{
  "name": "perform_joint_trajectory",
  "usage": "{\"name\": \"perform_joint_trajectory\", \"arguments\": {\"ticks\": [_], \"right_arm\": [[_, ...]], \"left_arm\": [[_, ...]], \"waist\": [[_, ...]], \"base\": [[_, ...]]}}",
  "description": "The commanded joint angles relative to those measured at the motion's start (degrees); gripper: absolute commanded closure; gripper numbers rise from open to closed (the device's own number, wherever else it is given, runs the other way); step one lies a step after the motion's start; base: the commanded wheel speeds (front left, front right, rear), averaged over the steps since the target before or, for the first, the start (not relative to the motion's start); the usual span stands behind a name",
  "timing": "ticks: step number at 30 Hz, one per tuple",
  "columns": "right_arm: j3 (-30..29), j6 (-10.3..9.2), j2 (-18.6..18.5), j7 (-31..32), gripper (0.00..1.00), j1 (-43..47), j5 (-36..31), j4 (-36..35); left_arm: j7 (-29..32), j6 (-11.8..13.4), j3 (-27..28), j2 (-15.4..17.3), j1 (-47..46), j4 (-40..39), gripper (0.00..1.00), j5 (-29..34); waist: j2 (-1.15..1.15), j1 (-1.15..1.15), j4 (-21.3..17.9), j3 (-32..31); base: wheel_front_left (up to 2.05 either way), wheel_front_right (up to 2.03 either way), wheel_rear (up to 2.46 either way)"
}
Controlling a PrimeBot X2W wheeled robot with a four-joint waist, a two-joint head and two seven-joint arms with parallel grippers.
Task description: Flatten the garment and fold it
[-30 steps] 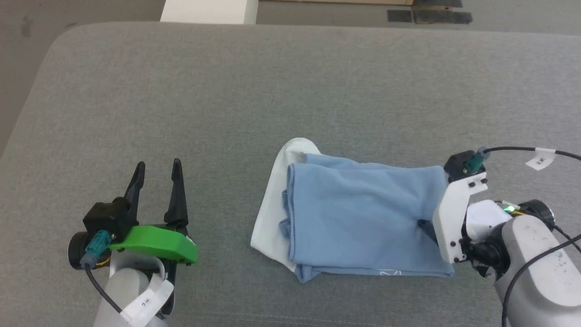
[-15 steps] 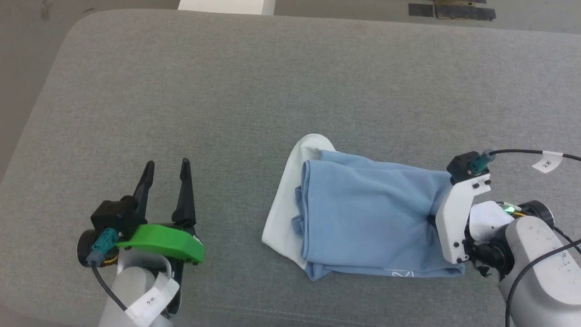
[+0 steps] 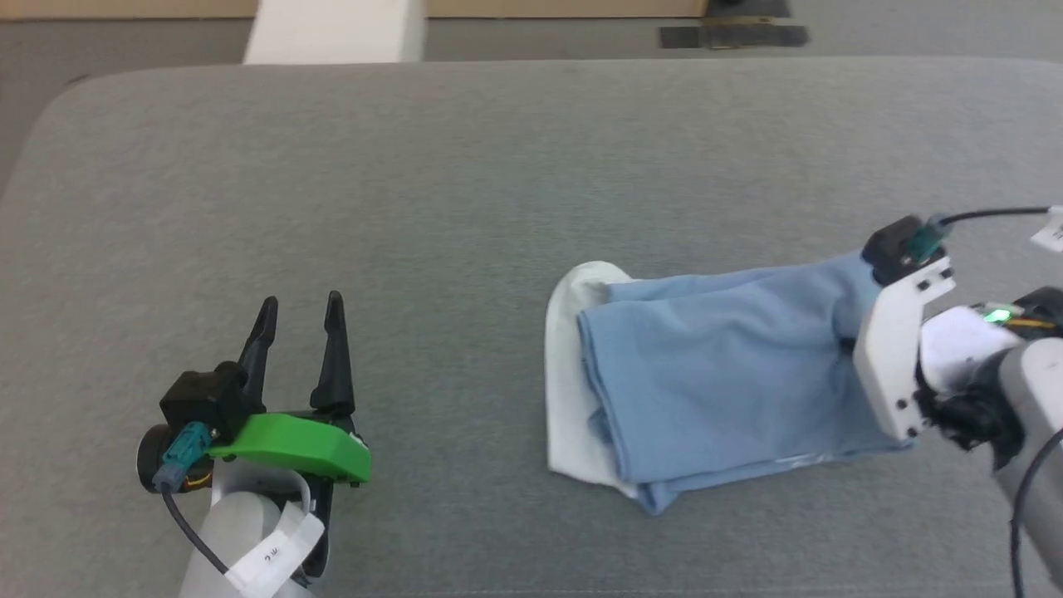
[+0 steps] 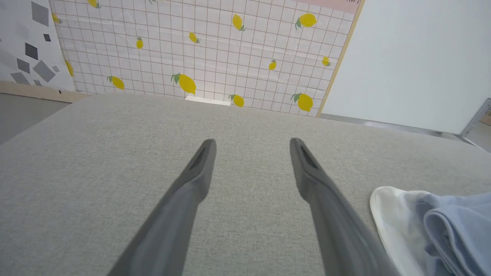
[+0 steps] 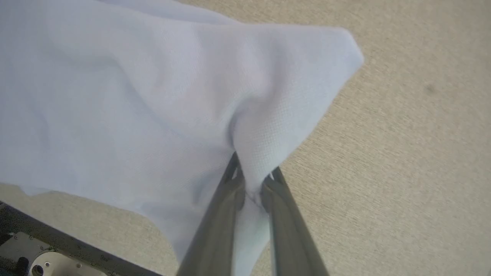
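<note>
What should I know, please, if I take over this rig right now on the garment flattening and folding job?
Left pincer: open, empty, over the grey fabric-covered surface.
Right pincer: shut on the right end of the light blue knit polo shirt.
Shirt: lies folded into a neat, flat packet right of centre, with a white layer showing at its left end.
Done: shirt flattened and folded, its right end gripped.
Left: drag the folded shirt to the right, then let go. The left pincer probably doesn't need to take the other end.
</note>
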Motion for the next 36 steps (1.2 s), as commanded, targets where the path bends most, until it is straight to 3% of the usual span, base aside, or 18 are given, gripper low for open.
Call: {"name": "perform_joint_trajectory", "arguments": {"ticks": [1,6,11,23,30,31,36], "right_arm": [[-0.4,-0.12,-1.0,0.3,1.00,-1.3,0.7,-0.2],[-2.4,-0.12,-3.2,0.0,1.00,-4.0,1.0,1.6],[-8.2,-0.12,-3.3,-2.6,1.00,-6.4,0.1,5.5],[-26.9,-0.12,-4.9,-10.4,1.00,-12.2,-8.7,15.1],[-33.1,-0.12,-5.7,-16.1,0.99,-17.0,-14.2,21.4],[-34.0,-0.12,-5.3,-16.9,0.00,-17.6,-15.0,22.4],[-36.8,-0.12,-4.4,-20.3,0.00,-19.7,-17.9,25.7]], "left_arm": [[-0.2,0.1,-0.1,-0.1,0.0,-0.4,0.00,0.3],[-0.2,-0.1,-0.7,0.6,-1.7,-0.7,0.00,0.9],[0.4,-0.2,-1.9,2.4,-4.8,-2.1,0.00,2.0],[8.1,0.5,-0.9,9.3,-8.2,-15.4,0.00,4.7],[11.8,1.3,1.1,12.0,-7.0,-22.8,0.00,4.9],[12.1,1.4,1.3,12.2,-6.9,-23.6,0.00,4.8],[12.2,2.0,1.9,12.5,-6.0,-24.8,0.00,4.6]], "waist": [[0.00,0.00,-10.3,1.2],[0.00,0.00,-18.7,3.7],[0.00,0.00,-22.5,9.2],[0.00,0.00,-18.5,25.0],[0.00,0.00,-16.8,29.7],[0.00,0.00,-16.7,30.1],[0.00,0.00,-16.4,29.5]], "base": [[0.00,0.00,0.00],[0.00,0.00,0.00],[0.00,0.00,0.00],[0.00,0.00,0.00],[0.00,0.00,0.00],[0.00,0.00,0.00],[0.00,0.00,0.00]]}}
